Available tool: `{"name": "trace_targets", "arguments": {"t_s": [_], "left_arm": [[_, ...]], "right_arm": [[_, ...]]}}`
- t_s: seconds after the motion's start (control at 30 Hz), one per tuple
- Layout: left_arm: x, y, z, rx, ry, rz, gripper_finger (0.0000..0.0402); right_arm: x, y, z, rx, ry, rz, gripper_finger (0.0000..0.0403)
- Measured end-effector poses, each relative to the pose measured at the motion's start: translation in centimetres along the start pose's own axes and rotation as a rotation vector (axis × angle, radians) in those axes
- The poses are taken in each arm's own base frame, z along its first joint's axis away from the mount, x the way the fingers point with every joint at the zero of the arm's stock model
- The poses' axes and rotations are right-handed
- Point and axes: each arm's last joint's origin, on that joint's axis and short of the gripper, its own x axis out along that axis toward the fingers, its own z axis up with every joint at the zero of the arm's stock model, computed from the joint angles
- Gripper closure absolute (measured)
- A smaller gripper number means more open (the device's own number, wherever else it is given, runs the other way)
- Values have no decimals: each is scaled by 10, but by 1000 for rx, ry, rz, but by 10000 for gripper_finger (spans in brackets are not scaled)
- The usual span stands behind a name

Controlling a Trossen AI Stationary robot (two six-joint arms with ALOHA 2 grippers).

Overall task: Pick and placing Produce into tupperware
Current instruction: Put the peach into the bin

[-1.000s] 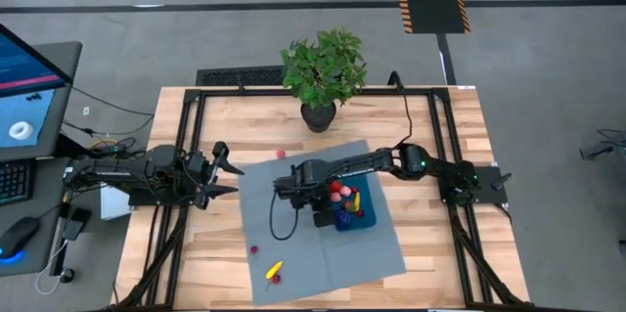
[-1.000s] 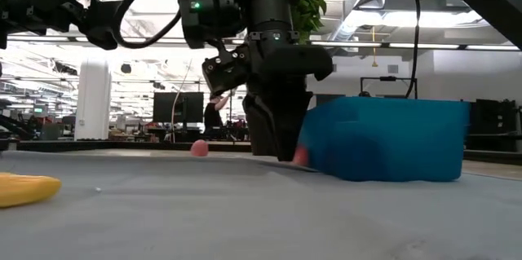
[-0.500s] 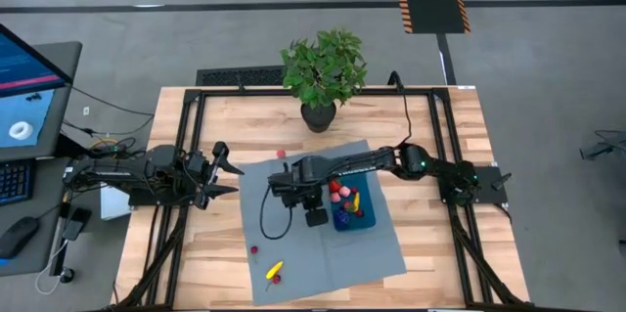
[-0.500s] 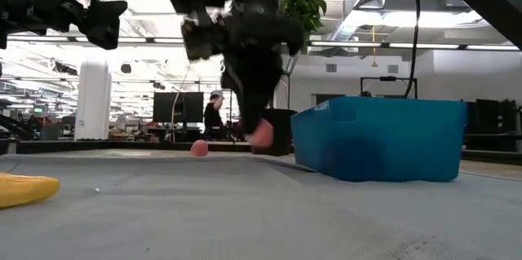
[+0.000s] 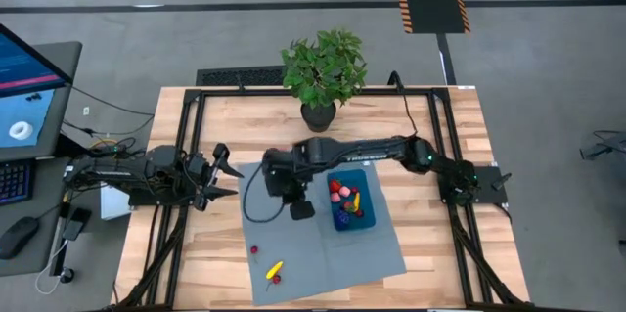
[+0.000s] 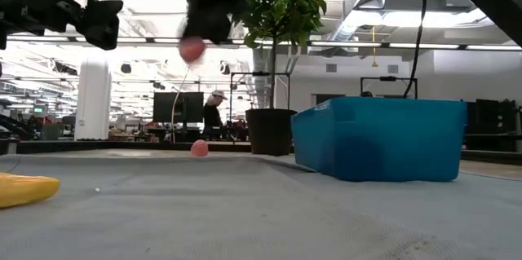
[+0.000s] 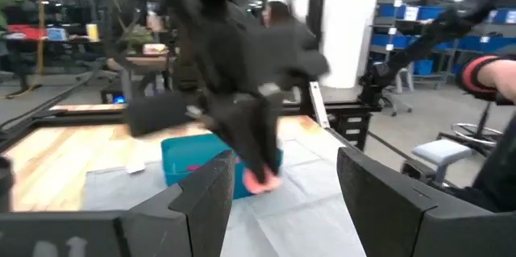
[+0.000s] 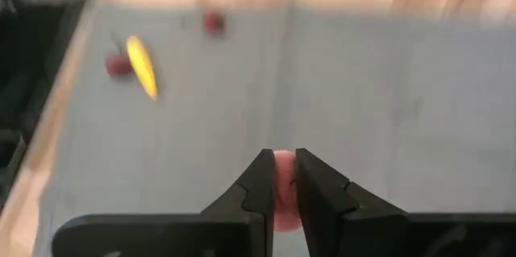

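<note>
a: where's the right gripper (image 8: 278, 178)?

b: up above the grey mat (image 5: 293, 253), just beside the blue tub (image 5: 366, 220), on the side facing the left arm. its fingers (image 8: 316, 183) are clamped on a small pink fruit (image 8: 282, 188); in the low view the fruit (image 6: 192, 49) hangs well clear of the mat.

a: and the tub?

b: sits on the mat with red, yellow and purple-blue pieces (image 5: 344, 202) inside.

a: anything loose?

b: a yellow piece (image 5: 275, 270) and a red one (image 5: 254, 249) near the mat's front edge, another red one (image 5: 280, 154) on the table (image 5: 225, 116) by the plant (image 5: 324, 72).

a: left gripper (image 5: 227, 178)?

b: parked at the table's left edge, fingers apart, holding nothing.
</note>
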Motion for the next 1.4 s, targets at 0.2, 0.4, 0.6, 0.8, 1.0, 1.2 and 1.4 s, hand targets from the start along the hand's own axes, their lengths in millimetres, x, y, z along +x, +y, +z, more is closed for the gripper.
{"name": "trace_targets", "arguments": {"t_s": [0.2, 0.4, 0.6, 0.8, 1.0, 1.2, 1.4], "left_arm": [[1, -4, -1, 9, 4, -42, 191], [1, -8, 0, 36, -9, -52, 191], [2, -10, 0, 38, -7, -31, 191], [2, -11, -1, 34, 3, -14, 191], [2, -14, -2, 32, 7, -32, 191], [2, -16, -2, 17, 15, -33, 191], [2, -19, -3, 10, 18, -24, 191]], "right_arm": [[-48, 4, 13, -61, -183, 12, 339], [-103, 11, 17, -91, -317, 14, 339], [-158, 25, 14, -130, -439, 12, 339], [-210, 44, 6, -176, -545, -7, 339], [-259, 53, -11, -178, -626, -58, 340], [-295, 66, -32, -132, -639, -125, 340], [-330, 94, -50, -147, -697, -215, 340]]}}
